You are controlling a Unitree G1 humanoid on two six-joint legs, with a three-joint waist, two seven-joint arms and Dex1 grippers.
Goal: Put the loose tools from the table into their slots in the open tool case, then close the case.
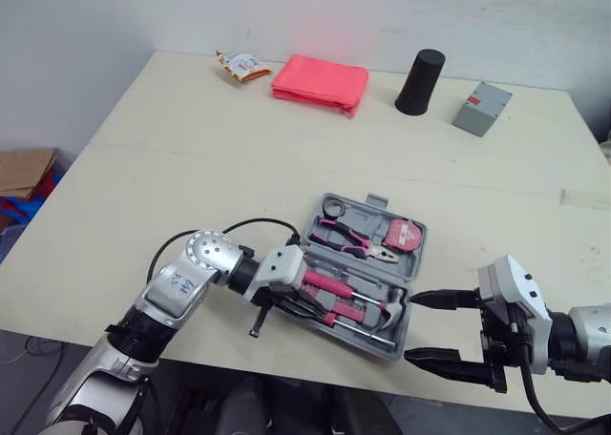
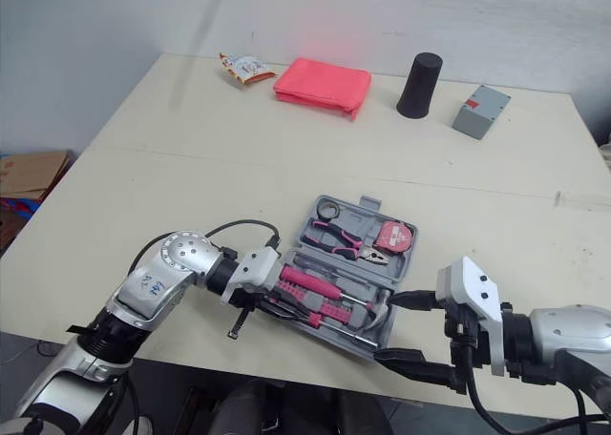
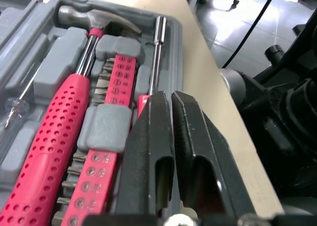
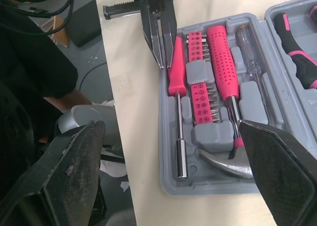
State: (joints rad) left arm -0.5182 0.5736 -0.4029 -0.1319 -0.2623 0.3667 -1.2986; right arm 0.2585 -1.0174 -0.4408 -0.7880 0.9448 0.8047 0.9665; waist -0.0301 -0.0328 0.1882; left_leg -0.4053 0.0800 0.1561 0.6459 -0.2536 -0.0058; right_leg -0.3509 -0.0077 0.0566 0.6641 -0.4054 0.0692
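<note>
The tool case [image 1: 368, 227] lies at the near edge of the table [image 1: 191, 168], hemmed by the left gripper [image 4: 166, 61], fingers together, over its near-left slots and the wide-spread right gripper [image 1: 410, 328] off its near-right corner. Behind it, bare table reaches the pink cloth [image 1: 320, 82], black cylinder [image 1: 420, 82] and grey box [image 1: 482, 108]

- Pale beige table top [image 1: 191, 149]: matt, smooth, laminate-like.
- Grey moulded plastic tool case [image 4: 166, 151]: matt, finely grained.
- Hammer with pink dimpled handle [image 4: 223, 62]: satin plastic or rubber grip; polished metal neck and head.
- Pink-handled driver [image 4: 179, 107]: smooth plastic handle, glossy chromed shaft.
- Pink bit strip [image 4: 202, 92]: matt plastic.
- Clear-handled screwdriver [image 4: 247, 45]: transparent glossy plastic, thin metal blade.
- Pink-and-black pliers [image 1: 358, 239]: matt grips, bare metal nose.
- Folded pink cloth [image 1: 320, 82], far: soft, matt fabric.
- Black cylinder [image 1: 420, 82], far right: matt.
- Crinkled snack packet [image 1: 242, 66], far left: shiny film.
- Left gripper [image 3: 168, 94]: black fingers [image 3: 148, 146] smooth, slight sheen.
- Right gripper [image 1: 410, 329]: black fingers [image 4: 74, 166] rough, matt.
</note>
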